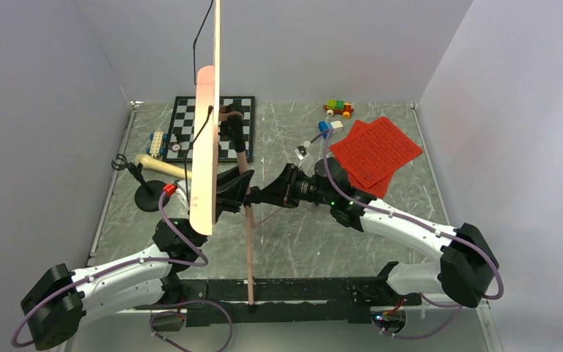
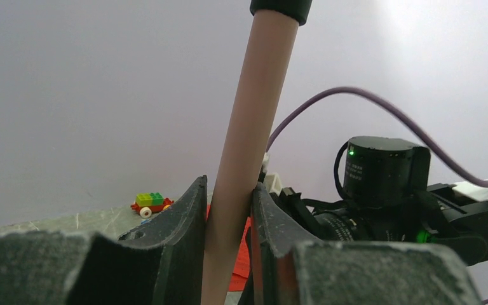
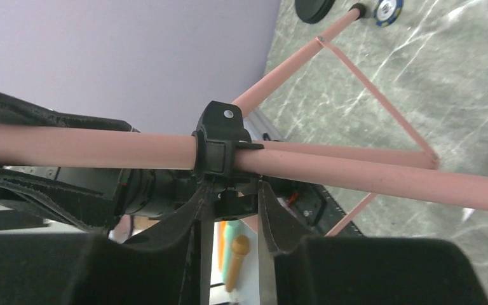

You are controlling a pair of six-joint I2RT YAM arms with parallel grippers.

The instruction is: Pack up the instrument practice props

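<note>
Pink stand [image 1: 207,147] upright mid-table, left gripper [image 2: 227,190] clenched on its pole [image 2: 241,146], right gripper [image 3: 232,190] straddling black collar [image 3: 219,143], grip unclear; folding step, next likely loosen collar and collapse legs [image 3: 305,54].

One pink music stand [image 1: 207,147]. One ring-topped black stand on one black round base [image 1: 150,199], one cream bat-like club behind it. Two red sheet-music pages [image 1: 375,150] showing, overlapped; any more beneath not to be told. One chessboard [image 1: 188,121]. Three little groups of toy bricks: one wheeled brick car [image 1: 338,108], one blue-and-white pair [image 1: 329,127], one pale cluster [image 1: 157,141] beside the board. Two grippers: left gripper [image 2: 229,190], right gripper [image 3: 232,190]. One desk [image 1: 300,235].
</note>
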